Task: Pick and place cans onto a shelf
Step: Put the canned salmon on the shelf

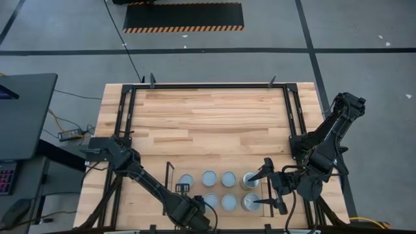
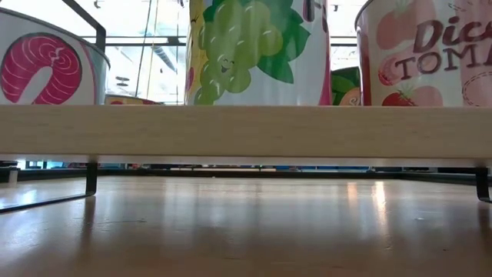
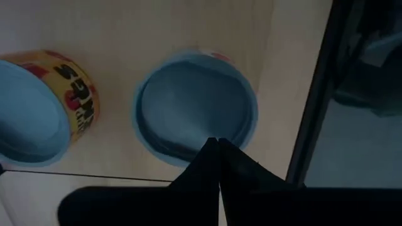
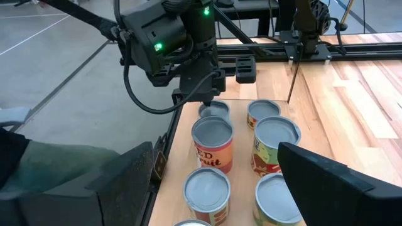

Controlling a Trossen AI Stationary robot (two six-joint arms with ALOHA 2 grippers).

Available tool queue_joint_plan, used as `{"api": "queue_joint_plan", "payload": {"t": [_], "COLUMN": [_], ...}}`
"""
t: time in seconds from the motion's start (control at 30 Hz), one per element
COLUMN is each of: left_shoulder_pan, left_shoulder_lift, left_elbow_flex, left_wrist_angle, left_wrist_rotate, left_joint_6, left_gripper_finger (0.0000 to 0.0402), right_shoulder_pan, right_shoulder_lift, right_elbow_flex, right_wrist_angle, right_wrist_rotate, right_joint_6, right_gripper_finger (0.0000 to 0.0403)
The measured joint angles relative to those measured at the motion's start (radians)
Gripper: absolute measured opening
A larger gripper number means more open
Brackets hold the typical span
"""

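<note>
We see eight cans (image 1: 228,179) on the shelf (image 1: 170,175), our left gripper (image 1: 207,207) with fingers clenched above the end can, our right gripper (image 1: 265,186) released.

Left arm stretched low along the near edge, its left claw (image 1: 203,207) pointing down with fingers (image 3: 217,164) pressed together; right arm folded at the right side, its right claw (image 1: 265,186) spread wide.
</note>
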Motion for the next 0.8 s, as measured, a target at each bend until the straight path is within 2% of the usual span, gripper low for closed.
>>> {"api": "queue_joint_plan", "payload": {"t": [0.3,0.63,0.7,0.8], "left_shoulder_pan": [0.025,0.069,0.075,0.070], "left_shoulder_lift": [0.000,0.001,0.001,0.001], "left_elbow_flex": [0.000,0.000,0.000,0.000], "left_wrist_angle": [-0.009,-0.013,-0.013,-0.012], "left_wrist_rotate": [-0.065,-0.074,-0.064,0.010], "left_joint_6": [-0.006,-0.001,-0.008,-0.022], "left_gripper_finger": [0.0002,0.0002,0.0002,0.0002], "right_shoulder_pan": [0.000,0.000,0.000,0.000], "right_shoulder_lift": [0.000,0.000,0.000,0.000], "right_elbow_flex": [0.000,0.000,0.000,0.000], "right_wrist_angle": [0.000,0.000,-0.001,-0.001], "right_wrist_rotate": [0.000,-0.018,-0.022,-0.033], "right_joint_6": [0.000,0.018,0.023,0.026], "right_gripper_finger": [0.0348,0.0348,0.0348,0.0348]}}
